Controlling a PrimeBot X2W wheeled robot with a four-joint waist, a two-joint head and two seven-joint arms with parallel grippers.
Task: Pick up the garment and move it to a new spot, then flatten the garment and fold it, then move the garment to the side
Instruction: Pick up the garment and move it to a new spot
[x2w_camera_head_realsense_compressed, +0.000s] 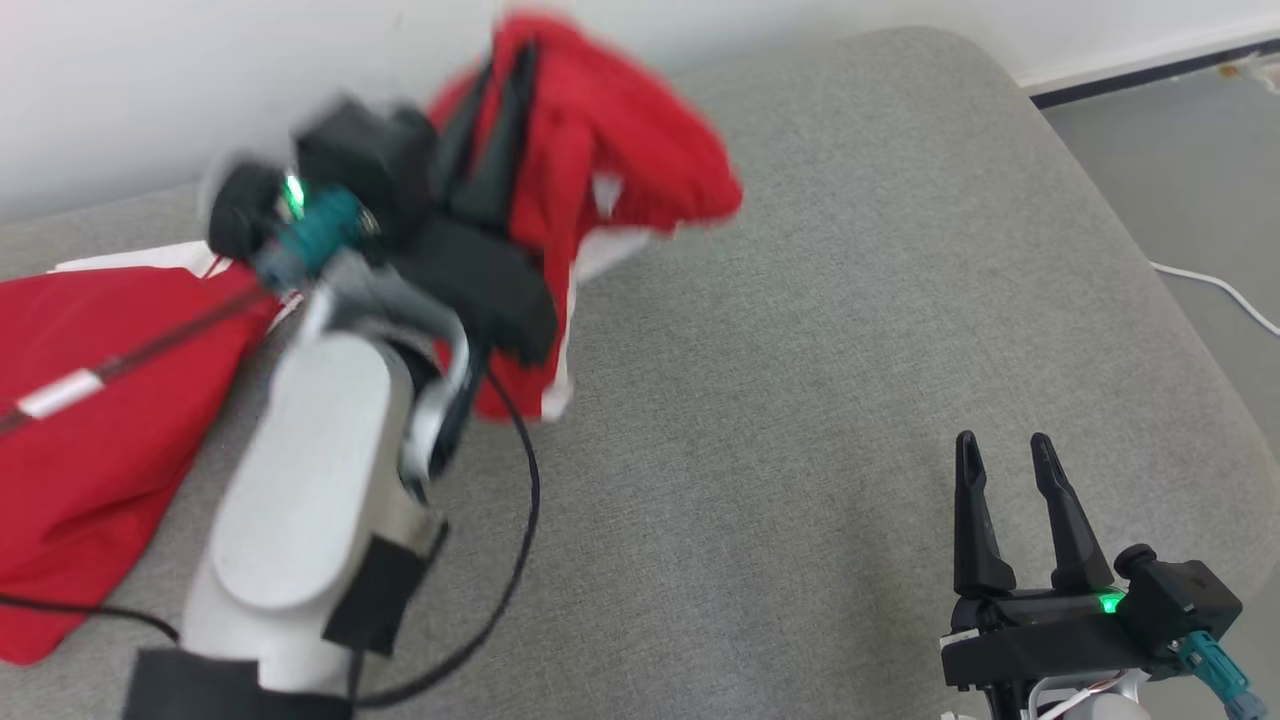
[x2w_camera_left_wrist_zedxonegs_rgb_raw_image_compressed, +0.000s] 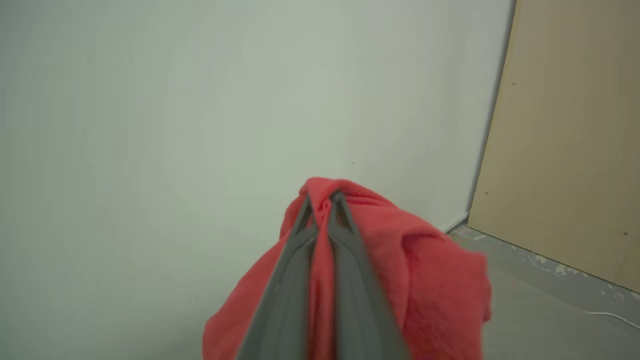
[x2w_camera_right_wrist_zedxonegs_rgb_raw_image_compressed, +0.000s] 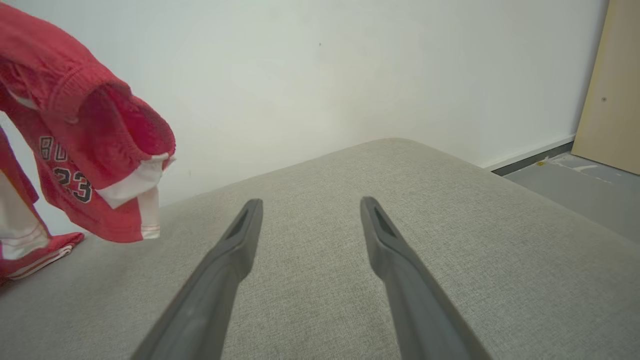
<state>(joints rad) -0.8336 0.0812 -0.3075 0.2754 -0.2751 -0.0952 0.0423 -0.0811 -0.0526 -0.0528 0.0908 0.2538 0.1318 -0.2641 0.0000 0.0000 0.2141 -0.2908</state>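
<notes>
Red garment (x2w_camera_head_realsense_compressed: 610, 170): soft matt knit cloth, a bit fuzzy, with smoother white cloth trim and flat printed numerals. Grey cushion (x2w_camera_head_realsense_compressed: 800, 350) is coarse woven upholstery, matt; my right gripper (x2w_camera_right_wrist_zedxonegs_rgb_raw_image_compressed: 310, 202) has smooth dark matt fingers (x2w_camera_right_wrist_zedxonegs_rgb_raw_image_compressed: 400, 260), plastic by the look, and my left forearm (x2w_camera_head_realsense_compressed: 310, 470) a pale, smooth, slightly glossy shell. Wall (x2w_camera_left_wrist_zedxonegs_rgb_raw_image_compressed: 200, 100) smooth matt paint; beige panel (x2w_camera_left_wrist_zedxonegs_rgb_raw_image_compressed: 565, 150) matt, wood-like.

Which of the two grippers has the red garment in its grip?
The left gripper: it is pinched shut on the red garment, held up above the grey cushion. The right gripper stands open and empty.
</notes>
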